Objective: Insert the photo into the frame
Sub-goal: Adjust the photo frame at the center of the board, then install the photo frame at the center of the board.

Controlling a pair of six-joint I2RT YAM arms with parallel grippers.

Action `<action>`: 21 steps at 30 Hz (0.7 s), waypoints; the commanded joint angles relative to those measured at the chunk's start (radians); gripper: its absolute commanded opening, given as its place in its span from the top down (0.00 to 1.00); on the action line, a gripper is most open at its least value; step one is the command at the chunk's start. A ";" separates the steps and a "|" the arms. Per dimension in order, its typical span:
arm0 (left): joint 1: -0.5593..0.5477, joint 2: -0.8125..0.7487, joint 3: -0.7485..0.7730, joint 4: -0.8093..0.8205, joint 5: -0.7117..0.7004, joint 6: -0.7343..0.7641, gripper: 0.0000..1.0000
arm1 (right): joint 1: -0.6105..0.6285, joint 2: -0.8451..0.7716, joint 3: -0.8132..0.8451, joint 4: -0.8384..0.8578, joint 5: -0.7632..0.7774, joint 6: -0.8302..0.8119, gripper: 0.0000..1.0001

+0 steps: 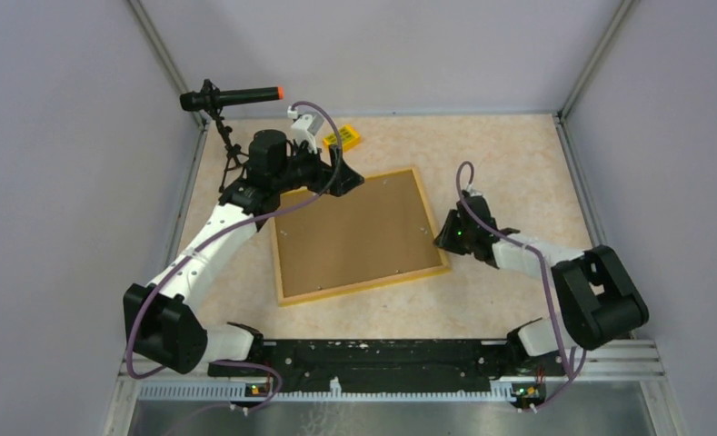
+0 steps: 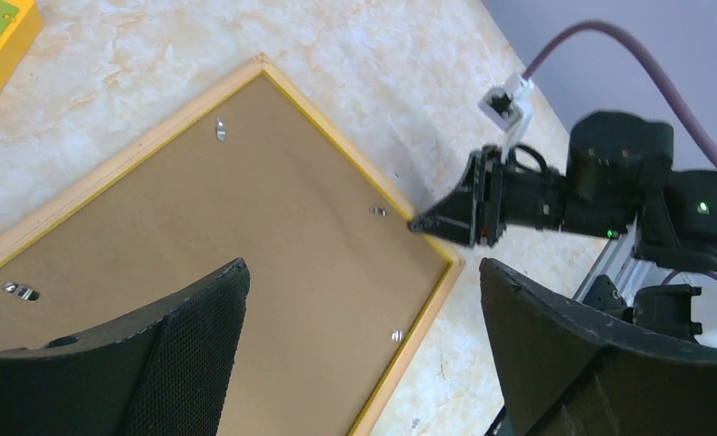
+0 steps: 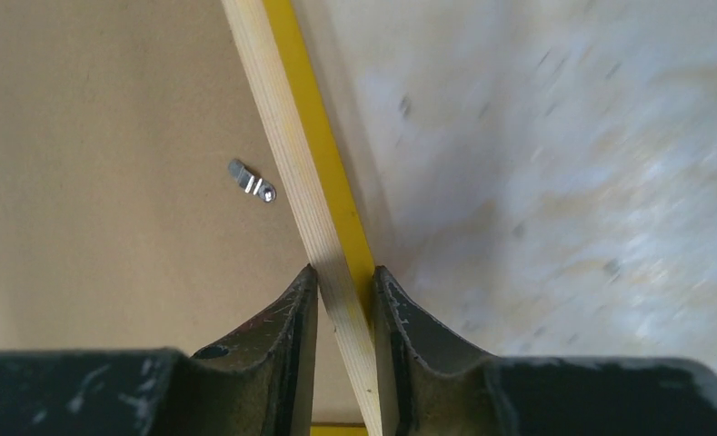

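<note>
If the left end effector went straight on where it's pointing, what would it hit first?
Probably the tabletop beyond the frame; the open left end effector points mostly sideways over the brown backing board, though depth is unclear.

Robotics lab test cell: plain grey wall panels (image 1: pixel 64 136), aluminium mounting rail (image 1: pixel 382 391) along marbled counter (image 1: pixel 518 154), small tripod (image 1: pixel 227 150) in corner.

frame's (image 1: pixel 363 286) front face is turned down, hidden; yellow block (image 2: pixel 0 45) cut off by the edge.
</note>
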 commanded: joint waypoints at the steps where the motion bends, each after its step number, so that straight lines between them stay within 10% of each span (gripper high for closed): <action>1: 0.006 -0.015 -0.008 0.041 -0.008 0.013 0.01 | 0.117 -0.102 -0.105 -0.086 0.036 0.202 0.88; 10: 0.016 -0.017 -0.005 0.038 0.001 0.010 0.01 | 0.128 -0.244 -0.015 -0.132 0.062 -0.094 0.18; 21: 0.017 -0.009 -0.006 0.037 -0.004 0.008 0.01 | 0.138 0.008 0.185 -0.201 0.068 -0.210 0.30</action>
